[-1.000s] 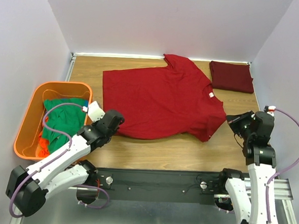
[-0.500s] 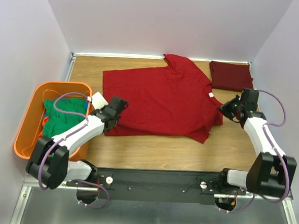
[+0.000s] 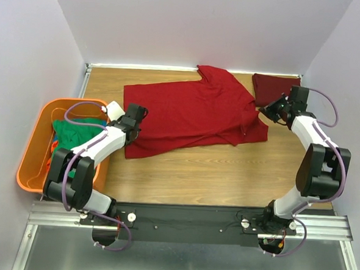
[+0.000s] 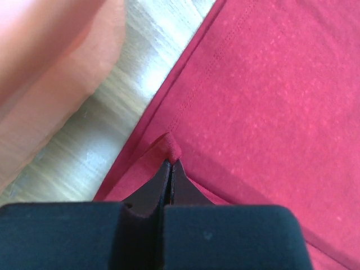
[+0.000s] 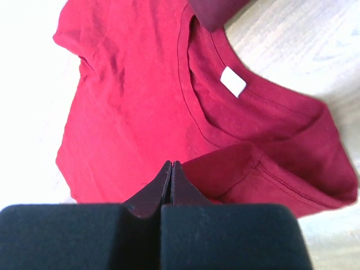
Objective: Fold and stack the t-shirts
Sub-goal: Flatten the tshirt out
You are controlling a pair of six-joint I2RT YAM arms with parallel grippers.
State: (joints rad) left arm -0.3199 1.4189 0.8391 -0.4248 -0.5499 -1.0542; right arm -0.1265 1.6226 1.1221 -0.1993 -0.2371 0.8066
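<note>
folding is proceeding: left gripper (image 3: 134, 115) and right gripper (image 3: 272, 111) are clamping red t-shirt (image 3: 187, 111) edges; maroon t-shirt (image 3: 274, 89) is lying folded; green t-shirts (image 3: 76, 138) are waiting in tub (image 3: 31, 150).

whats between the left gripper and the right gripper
The bright red t-shirt spans that stretch; the left gripper and right gripper are each shut on an edge of it. The top external view shows this.

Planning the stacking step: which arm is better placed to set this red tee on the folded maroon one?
Likely the right. The right gripper, shut on the bright red cloth t-shirt, is right beside the folded dark maroon t-shirt; the left gripper pinches the opposite hem near the orange plastic tub.
</note>
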